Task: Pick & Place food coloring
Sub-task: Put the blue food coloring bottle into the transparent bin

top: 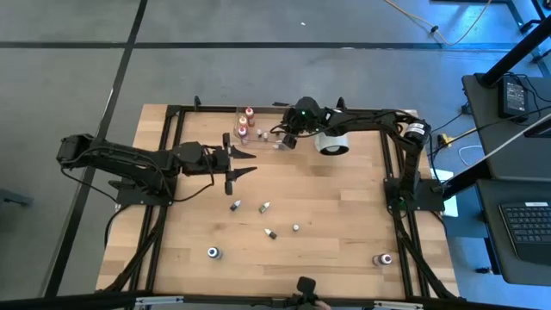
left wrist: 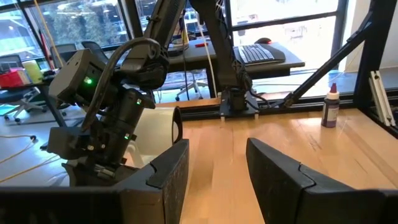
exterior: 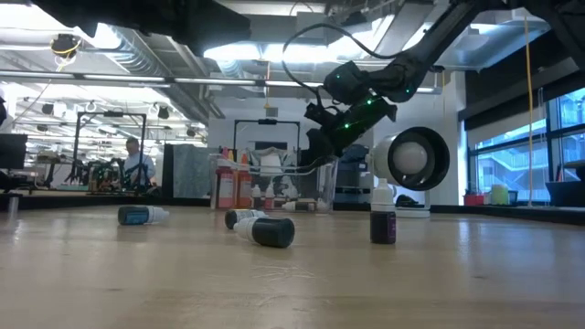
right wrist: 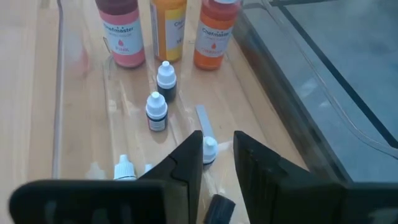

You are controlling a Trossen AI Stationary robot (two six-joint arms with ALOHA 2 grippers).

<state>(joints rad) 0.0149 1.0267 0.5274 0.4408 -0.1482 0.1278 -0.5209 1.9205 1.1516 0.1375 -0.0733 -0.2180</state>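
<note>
High view: clear tray (top: 258, 131) at the table's far edge. Right gripper (right wrist: 216, 163) hovers over the tray, fingers slightly parted and empty. Left gripper (top: 243, 163), beside the tray, stands parted, empty.

The pale wooden worktop (top: 327, 207) is made of butted planks with visible grain and a smooth, faintly sheened finish. A black frame (top: 405, 215) of what looks like matt metal bars borders it. The clear plastic tray (right wrist: 81, 93) has thin, glossy, see-through walls that catch reflections. In it stand small plastic food-colouring bottles with printed labels (right wrist: 121, 34) in pink, yellow and orange, beside tiny vials with smooth white plastic caps (right wrist: 165, 78). The right end effector (right wrist: 217, 165) has matt black, hard plastic-looking fingers, as does the left end effector (left wrist: 217, 171). The big white cylinder (exterior: 411, 160) looks smooth and slightly glossy.
</note>
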